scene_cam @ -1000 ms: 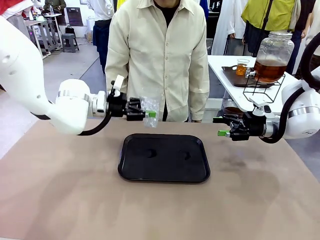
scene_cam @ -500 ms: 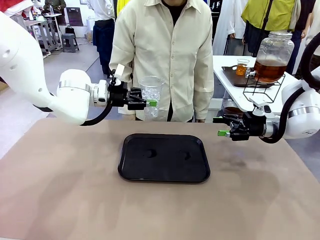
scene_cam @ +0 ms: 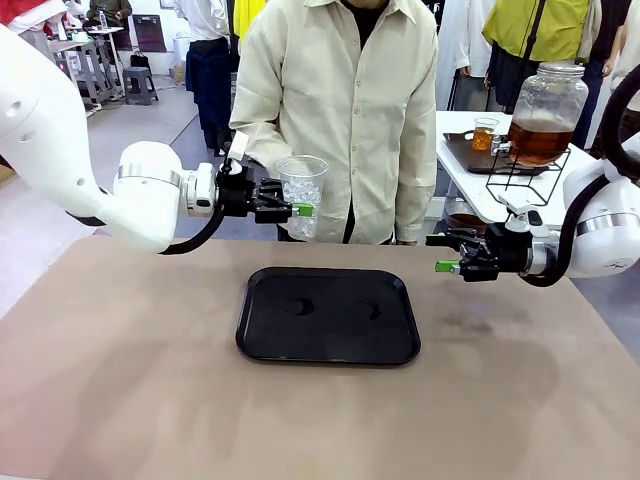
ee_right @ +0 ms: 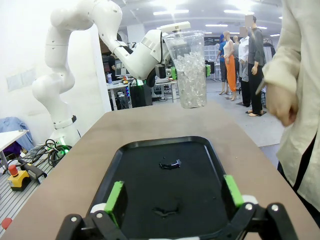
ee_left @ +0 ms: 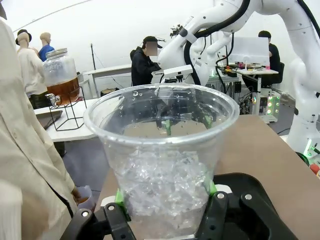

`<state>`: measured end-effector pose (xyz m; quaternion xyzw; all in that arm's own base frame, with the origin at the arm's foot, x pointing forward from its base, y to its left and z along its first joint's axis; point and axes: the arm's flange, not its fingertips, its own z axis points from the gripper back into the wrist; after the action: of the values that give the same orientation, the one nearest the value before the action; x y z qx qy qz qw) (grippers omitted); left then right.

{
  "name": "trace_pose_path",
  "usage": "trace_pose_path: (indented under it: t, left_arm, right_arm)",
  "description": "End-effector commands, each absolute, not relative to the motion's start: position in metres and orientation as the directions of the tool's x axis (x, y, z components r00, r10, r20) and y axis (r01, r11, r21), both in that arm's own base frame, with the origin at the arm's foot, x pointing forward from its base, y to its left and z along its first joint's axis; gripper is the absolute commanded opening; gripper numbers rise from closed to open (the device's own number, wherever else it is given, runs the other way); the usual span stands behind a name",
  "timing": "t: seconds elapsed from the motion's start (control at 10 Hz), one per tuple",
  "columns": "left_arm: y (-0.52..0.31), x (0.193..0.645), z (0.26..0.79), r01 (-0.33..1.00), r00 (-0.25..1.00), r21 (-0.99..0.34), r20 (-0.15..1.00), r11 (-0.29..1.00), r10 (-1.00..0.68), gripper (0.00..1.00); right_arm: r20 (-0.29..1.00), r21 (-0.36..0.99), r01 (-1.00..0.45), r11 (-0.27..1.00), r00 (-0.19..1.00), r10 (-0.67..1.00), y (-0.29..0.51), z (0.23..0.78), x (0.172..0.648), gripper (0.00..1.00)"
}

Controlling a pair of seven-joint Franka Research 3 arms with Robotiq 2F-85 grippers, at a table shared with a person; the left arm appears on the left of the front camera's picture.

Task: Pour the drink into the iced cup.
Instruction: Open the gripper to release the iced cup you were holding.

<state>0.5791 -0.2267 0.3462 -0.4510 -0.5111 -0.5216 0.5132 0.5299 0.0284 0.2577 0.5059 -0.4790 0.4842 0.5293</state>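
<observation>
Tabletop, tan and broad, runs off the bottom and both sides of the front view. Across it stands a person in a cream shirt, cut off at the collar. The person's hand nearer the left arm is hidden behind that arm's gripper and the cup.

A black tray lies flat mid-table. It carries two small wet-looking marks that are hard to make out.

Far off to the right, on a white side table, a glass jar sits on a wire stand. Its lower part holds the drink, amber-brown.

The iced cup, clear plastic and partly filled with ice, hangs upright in the air beyond the tray's far left corner. The left gripper pinches it low on the wall, a green pad on each side. In the left wrist view the cup's base is hidden between the fingers.

The right gripper hovers right of the tray, jaws spread with nothing between them.

A small cup of amber liquid stands just beside the jar, too small to show more detail.
</observation>
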Motion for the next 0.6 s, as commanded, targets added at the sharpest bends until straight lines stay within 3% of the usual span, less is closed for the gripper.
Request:
trace_pose_path:
  t: [0.0,0.5]
  left_arm:
    - [-0.2269,0.5769,0.35,0.995,-0.074,0.078,0.995,0.058,-0.064,0.65]
    - [-0.2269,0.5769,0.35,0.995,-0.074,0.078,0.995,0.058,-0.064,0.65]
  right_arm:
    - [0.997,0.068,-0.998,0.016,0.069,0.028,0.0299,0.2596,0.5308,1.0]
    - [0.997,0.068,-0.998,0.016,0.069,0.028,0.0299,0.2596,0.5308,1.0]
